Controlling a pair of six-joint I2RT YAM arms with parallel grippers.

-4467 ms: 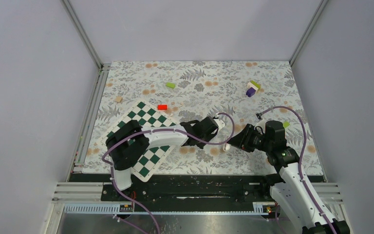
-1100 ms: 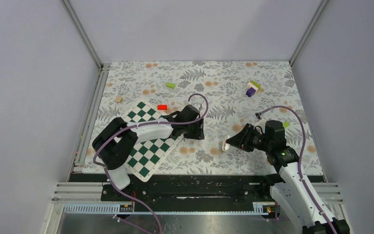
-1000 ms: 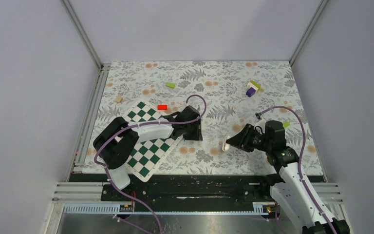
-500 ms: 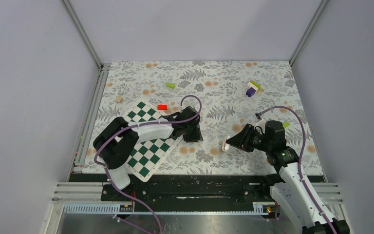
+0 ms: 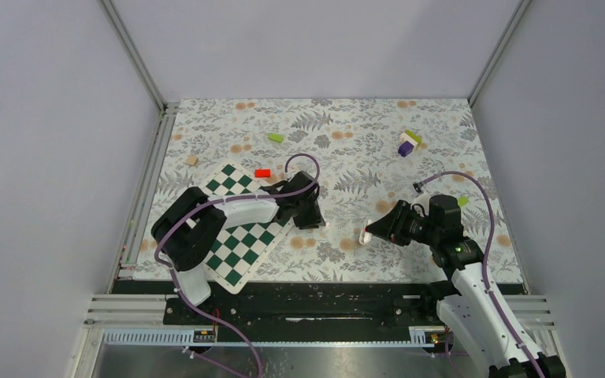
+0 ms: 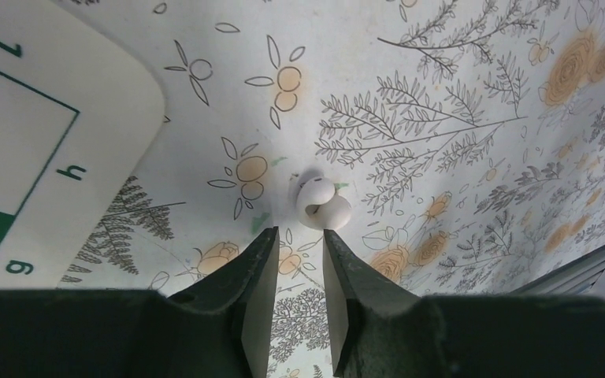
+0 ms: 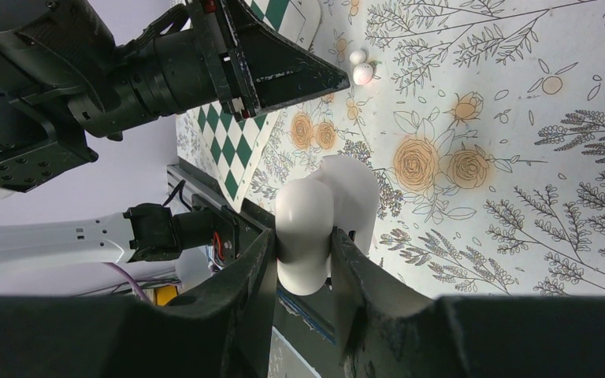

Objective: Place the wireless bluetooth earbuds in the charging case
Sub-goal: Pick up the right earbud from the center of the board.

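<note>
Earbuds (image 6: 323, 203): two small glossy white rounded pieces, touching each other. They lie on the cloth just right of the chess mat's right corner and just beyond the left fingertips.
Left gripper (image 6: 299, 234): pointed down over the cloth. Its dark tapered fingers (image 6: 261, 268) stand a narrow gap apart with nothing between them.
Charging case (image 7: 306, 213): smooth white plastic. Two rounded lobes show; the inside is not visible. It is held above the cloth, right of the earbuds and well apart from them.
Right gripper (image 7: 302, 236): clamped on the charging case, one finger on each side.
Writing: the chess mat (image 5: 240, 253) border carries "h", "g" and a digit, probably "1".
Mat: flat, with green and white squares, a white border and rounded corners.
Cloth (image 5: 347, 157): white, printed with grey ferns and orange roses.
Far side: a red block (image 5: 262, 172) sits just beside the mat's far edge. A green block (image 5: 276, 137) lies farther back. A purple, white and green block stack (image 5: 408, 143) is at far right. A small tan cube (image 5: 192, 160) is at far left.
</note>
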